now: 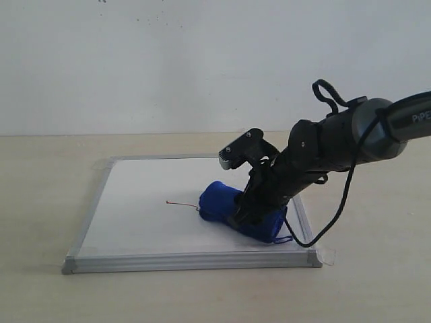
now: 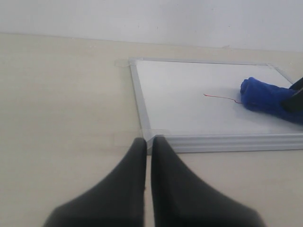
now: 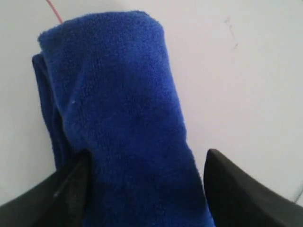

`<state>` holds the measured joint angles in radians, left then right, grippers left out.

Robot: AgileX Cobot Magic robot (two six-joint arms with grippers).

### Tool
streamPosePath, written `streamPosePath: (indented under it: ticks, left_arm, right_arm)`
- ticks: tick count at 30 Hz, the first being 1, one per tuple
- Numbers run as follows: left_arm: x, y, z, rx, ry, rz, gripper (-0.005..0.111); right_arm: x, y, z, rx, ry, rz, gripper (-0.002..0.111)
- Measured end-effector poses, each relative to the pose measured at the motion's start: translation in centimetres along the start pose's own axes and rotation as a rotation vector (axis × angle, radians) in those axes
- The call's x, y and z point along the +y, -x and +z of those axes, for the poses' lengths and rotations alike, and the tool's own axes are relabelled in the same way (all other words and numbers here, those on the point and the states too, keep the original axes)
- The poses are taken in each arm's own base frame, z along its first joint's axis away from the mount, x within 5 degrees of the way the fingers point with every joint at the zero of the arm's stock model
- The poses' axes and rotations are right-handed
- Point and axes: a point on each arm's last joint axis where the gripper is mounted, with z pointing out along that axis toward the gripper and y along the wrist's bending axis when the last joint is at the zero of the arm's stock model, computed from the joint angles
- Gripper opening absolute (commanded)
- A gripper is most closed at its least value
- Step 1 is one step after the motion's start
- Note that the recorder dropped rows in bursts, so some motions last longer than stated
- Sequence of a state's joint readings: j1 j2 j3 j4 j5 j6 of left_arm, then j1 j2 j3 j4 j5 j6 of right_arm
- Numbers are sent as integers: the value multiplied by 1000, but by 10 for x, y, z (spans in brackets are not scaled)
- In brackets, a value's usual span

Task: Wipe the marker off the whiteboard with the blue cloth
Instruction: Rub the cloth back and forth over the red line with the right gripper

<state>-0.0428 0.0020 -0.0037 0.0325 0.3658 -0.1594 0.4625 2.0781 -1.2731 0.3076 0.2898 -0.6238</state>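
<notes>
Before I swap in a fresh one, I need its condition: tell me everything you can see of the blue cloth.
The blue cloth is deep blue, fuzzy terry-like fabric rolled into a sausage, with a thin loop at one end. It lies on its side on the whiteboard, near its right edge in the exterior view, its other end meeting the marker line. The right hand straddles it, open: one finger against it, the other clear.
</notes>
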Motion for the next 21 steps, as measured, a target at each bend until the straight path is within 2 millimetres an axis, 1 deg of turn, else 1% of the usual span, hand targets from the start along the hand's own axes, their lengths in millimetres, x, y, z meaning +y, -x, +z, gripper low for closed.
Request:
streamPosePath:
  ticks: [2,4,5,6,7,9,17,20,21]
  left_arm:
    - [0,0,0,0,0,0,4]
    - [0,0,0,0,0,0,4]
    - [0,0,0,0,0,0,4]
    - [0,0,0,0,0,0,4]
    - [0,0,0,0,0,0,4]
    - [0,0,0,0,0,0,4]
    - [0,0,0,0,0,0,4]
    - [0,0,0,0,0,0,4]
    - [0,0,0,0,0,0,4]
  right_arm:
    - [0,-2,4,4,2,8,59]
    - [1,-2,4,4,3,7,46]
    - [1,-2,5,5,4,10,41]
    - [2,-2,5,5,6,10,28]
    - [2,-2,5,4,6,10,22]
    - [3,-1,5,0,4,13,1]
    - [1,1,5,-22,-12,13,0]
    - [-6,4,3,-43,-31,52,0]
    - [-11,5,2,-52,-40,75,0]
